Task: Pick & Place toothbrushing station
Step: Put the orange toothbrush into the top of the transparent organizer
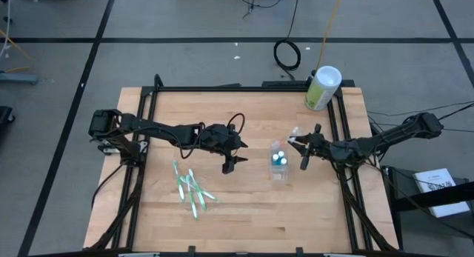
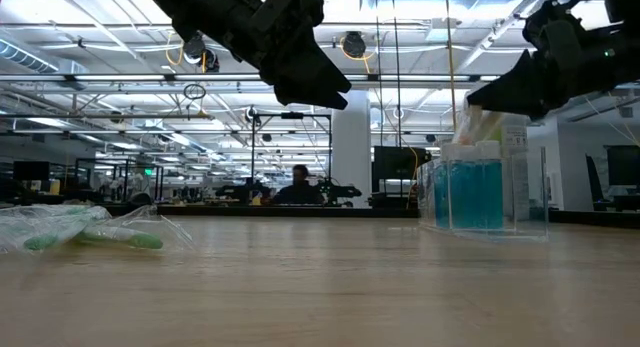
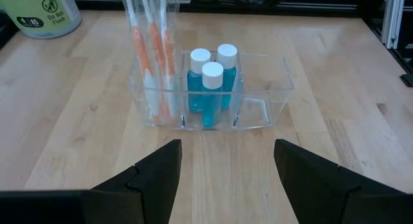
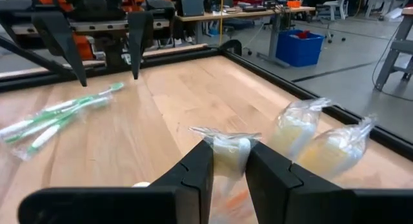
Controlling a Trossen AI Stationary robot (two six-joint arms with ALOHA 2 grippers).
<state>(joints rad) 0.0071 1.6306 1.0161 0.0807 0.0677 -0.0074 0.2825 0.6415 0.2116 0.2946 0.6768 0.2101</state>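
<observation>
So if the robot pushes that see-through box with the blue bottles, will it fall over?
Probably not. The clear box looks wide and low with a flat bottom, so it would likely slide on the smooth wooden table. The tall wrapped orange toothbrushes lean above its rim and might wobble. The blue bottles likely add weight.

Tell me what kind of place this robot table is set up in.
Probably a big open robotics lab or workshop: the low view shows rows of ceiling lights, workbenches with a seated person, and the wooden table sits in a black frame.
</observation>
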